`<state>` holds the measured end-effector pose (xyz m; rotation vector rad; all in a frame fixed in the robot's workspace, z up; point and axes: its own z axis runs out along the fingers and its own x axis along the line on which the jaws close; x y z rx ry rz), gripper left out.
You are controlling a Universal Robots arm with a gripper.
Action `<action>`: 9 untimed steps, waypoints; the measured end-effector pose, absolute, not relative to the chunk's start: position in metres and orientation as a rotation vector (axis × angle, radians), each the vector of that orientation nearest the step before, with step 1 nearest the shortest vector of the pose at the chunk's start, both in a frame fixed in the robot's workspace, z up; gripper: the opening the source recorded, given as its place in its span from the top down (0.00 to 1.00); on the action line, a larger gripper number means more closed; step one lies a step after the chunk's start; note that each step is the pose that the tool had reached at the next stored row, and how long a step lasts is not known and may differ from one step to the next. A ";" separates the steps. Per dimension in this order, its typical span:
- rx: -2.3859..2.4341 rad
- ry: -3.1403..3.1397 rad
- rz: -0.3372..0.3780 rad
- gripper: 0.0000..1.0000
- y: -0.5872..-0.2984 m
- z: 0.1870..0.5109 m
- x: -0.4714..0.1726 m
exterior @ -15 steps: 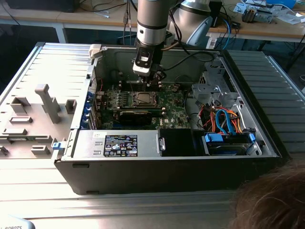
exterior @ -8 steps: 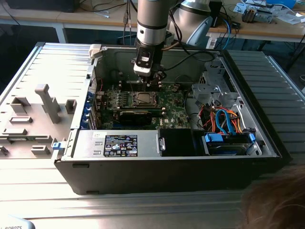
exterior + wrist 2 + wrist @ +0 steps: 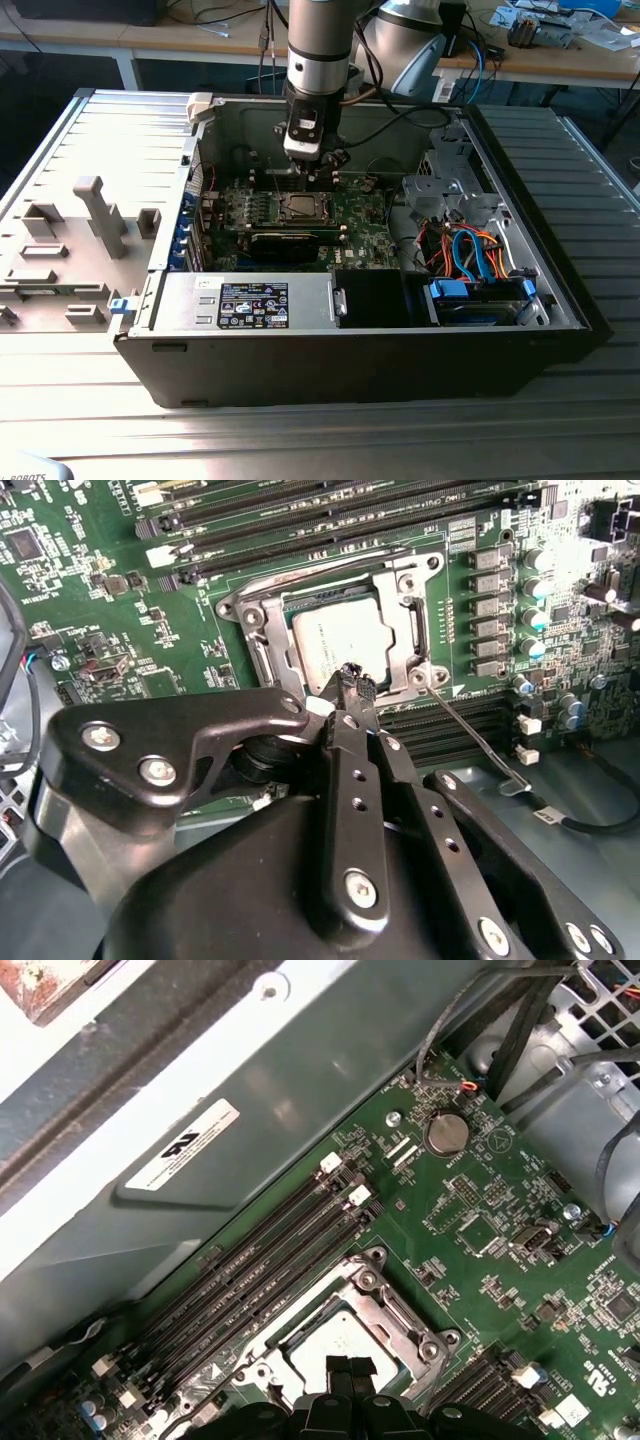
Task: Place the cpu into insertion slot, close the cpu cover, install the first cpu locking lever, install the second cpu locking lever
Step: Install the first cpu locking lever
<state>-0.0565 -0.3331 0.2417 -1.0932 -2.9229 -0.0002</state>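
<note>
Memory slots [image 3: 240, 1270], coin battery [image 3: 446, 1132], computer case [image 3: 350, 365]

A ribbed silvery metal tabletop [image 3: 400, 440] carries an open black computer case [image 3: 350, 370] (lying on its side) and, at the exterior view's left, a grey block-studded plate [image 3: 60, 180].

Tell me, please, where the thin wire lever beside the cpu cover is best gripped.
Probably the lever at its hooked free end, from above, pinching across the wire: it runs thin and straight out from the cpu cover corner.
</note>
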 end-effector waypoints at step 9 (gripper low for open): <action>-1.037 -2.943 0.000 0.89 -0.333 0.242 -0.056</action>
